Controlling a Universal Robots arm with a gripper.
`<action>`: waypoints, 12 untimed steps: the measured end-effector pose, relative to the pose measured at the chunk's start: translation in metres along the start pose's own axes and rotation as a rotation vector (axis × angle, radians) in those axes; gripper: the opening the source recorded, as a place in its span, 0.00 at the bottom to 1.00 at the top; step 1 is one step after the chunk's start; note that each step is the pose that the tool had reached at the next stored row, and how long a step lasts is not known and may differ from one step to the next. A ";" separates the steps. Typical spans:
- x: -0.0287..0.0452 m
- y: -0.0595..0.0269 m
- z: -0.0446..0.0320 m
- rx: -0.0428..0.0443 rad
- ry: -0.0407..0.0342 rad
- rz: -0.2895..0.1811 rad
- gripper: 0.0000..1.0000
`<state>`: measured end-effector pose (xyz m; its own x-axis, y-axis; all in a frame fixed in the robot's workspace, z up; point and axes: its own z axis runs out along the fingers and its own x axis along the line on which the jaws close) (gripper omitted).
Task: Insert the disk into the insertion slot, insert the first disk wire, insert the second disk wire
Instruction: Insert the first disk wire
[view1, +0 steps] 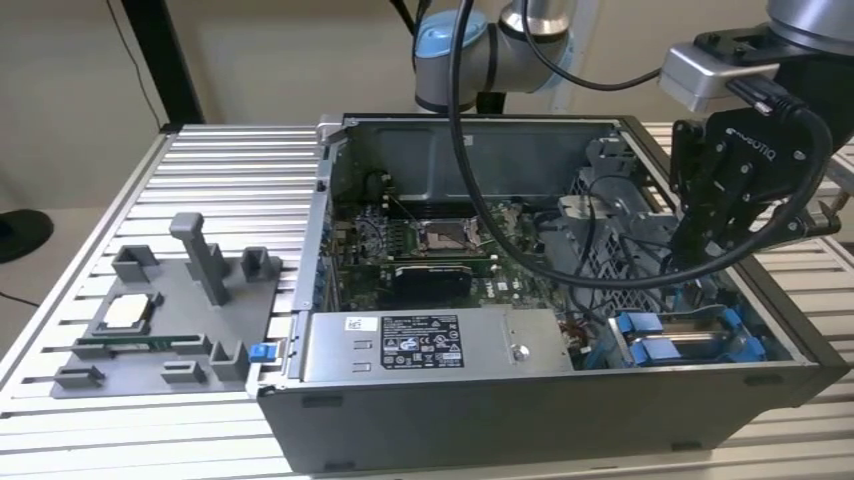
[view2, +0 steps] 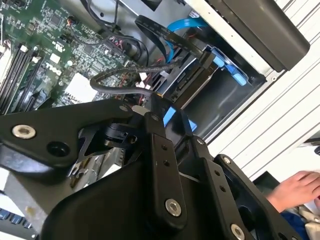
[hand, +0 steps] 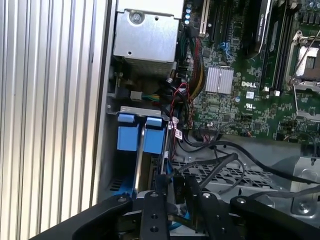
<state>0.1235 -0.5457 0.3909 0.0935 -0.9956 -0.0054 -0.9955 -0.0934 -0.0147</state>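
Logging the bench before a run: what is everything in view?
table: one, silver, under everything
case: one, grey, open, on table
motherboard: one, green, in case
power supply: one, grey, white sticker, along case wall
slot: one, grey with blue tabs, case corner at the exterior view's right
cable: one, blue, near slot
tray: one, grey, on table at the exterior view's left
hand: one, a person's, beside table
arm: one, grey and blue, behind case
gripper: one, black, in case, above slot
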 end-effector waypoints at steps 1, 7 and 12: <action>0.0000 0.0000 0.0002 0.0000 -0.0004 -0.001 0.00; 0.0000 0.0000 0.0005 0.0001 -0.0017 -0.002 0.00; 0.0000 -0.0002 0.0007 0.0001 -0.0020 -0.002 0.00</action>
<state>0.1238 -0.5457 0.3902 0.0952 -0.9954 -0.0073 -0.9954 -0.0951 -0.0148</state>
